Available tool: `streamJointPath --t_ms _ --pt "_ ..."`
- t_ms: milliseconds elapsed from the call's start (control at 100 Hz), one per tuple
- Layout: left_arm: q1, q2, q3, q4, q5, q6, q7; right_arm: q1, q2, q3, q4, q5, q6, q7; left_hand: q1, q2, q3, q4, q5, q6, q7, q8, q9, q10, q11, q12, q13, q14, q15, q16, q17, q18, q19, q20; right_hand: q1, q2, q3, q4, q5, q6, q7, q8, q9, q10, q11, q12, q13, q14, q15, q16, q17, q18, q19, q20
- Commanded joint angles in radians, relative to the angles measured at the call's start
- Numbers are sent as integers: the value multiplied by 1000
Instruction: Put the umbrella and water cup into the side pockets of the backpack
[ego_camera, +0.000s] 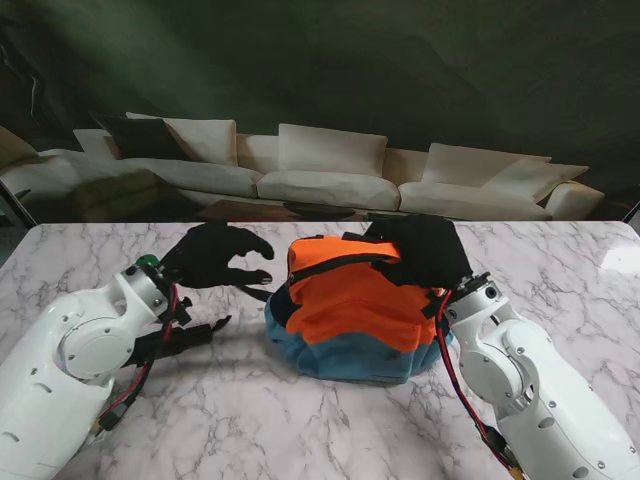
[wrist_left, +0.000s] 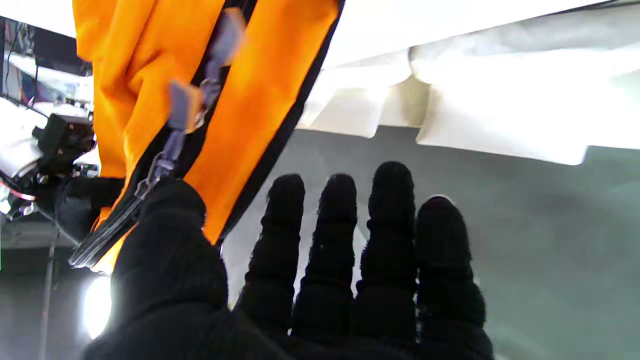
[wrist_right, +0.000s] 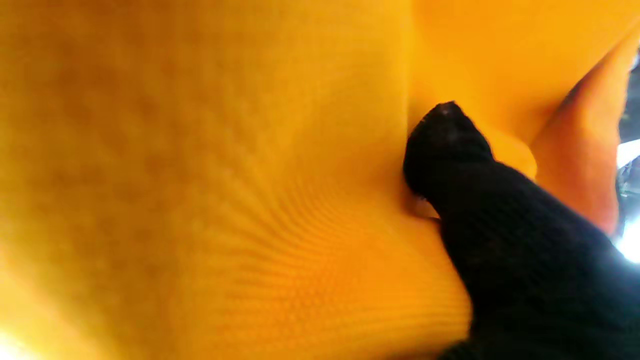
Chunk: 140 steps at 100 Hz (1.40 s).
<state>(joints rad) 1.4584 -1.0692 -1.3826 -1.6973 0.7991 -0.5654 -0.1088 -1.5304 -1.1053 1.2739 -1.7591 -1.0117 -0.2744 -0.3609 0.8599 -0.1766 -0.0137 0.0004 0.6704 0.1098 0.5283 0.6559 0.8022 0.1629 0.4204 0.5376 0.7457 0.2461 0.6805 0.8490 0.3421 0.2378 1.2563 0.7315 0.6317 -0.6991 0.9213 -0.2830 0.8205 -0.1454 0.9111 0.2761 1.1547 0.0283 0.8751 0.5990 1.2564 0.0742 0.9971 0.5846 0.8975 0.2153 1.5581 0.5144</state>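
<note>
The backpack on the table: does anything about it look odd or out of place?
The backpack stands upright. The right hand presses on its orange top; the left hand hovers open beside it. Both umbrella and cup are partly visible.

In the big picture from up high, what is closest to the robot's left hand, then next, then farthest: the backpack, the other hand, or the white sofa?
Starting from the left hand:
1. The backpack, just to its right on the table, almost touching the fingertips.
2. The right hand, resting on the backpack's far right side.
3. The white sofa, off the table, farther from me, across the room.
</note>
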Motion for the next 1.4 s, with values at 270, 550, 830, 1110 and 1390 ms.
streamJointPath --t_ms 270,550,830,1110,1390 --pt "-3 55 16 32 -91 25 -211 25 0 -26 19 9 16 9 -51 97 -7 -8 129 -26 129 28 36 -27 -45 18 19 31 74 111 22 -3 100 85 130 147 89 44 75 -194 118 93 12 -40 -4 29 58 -44 46 30 -5 -46 9 -6" --pt "-83 54 141 103 -151 103 -243 23 -1 -30 16 17 15 12 -49 99 -6 -8 151 -23 -18 -109 4 -73 -129 -101 -7 34 26 85 -6 -2 74 81 133 154 80 45 66 -192 117 97 9 -38 -4 28 58 -46 38 31 -7 -49 5 -3" --pt "-137 56 214 143 -201 141 -283 23 -2 -37 16 25 13 18 24 116 -5 -9 136 -38 -134 -183 -33 -116 -193 -198 -12 14 -105 -30 -44 22 -15 51 134 156 76 45 63 -189 117 98 9 -38 -3 28 59 -46 36 33 -8 -49 4 0" --pt "-185 68 273 162 -222 140 -347 30 -1 -46 21 28 11 25 30 123 -8 -11 -12 -92 -269 -222 -258 -188 -273 -328 -110 -22 -271 -155 -122 0 -137 17 134 156 75 45 61 -188 118 96 9 -39 -3 27 59 -47 34 35 -9 -50 2 1" --pt "-153 80 218 135 -139 130 -379 26 0 -36 17 23 5 27 -21 155 -7 -9 212 5 55 -49 139 7 -32 -63 42 35 -20 2 -29 34 -4 70 134 157 75 46 60 -190 119 96 8 -40 -2 27 59 -46 32 36 -9 -51 1 3"
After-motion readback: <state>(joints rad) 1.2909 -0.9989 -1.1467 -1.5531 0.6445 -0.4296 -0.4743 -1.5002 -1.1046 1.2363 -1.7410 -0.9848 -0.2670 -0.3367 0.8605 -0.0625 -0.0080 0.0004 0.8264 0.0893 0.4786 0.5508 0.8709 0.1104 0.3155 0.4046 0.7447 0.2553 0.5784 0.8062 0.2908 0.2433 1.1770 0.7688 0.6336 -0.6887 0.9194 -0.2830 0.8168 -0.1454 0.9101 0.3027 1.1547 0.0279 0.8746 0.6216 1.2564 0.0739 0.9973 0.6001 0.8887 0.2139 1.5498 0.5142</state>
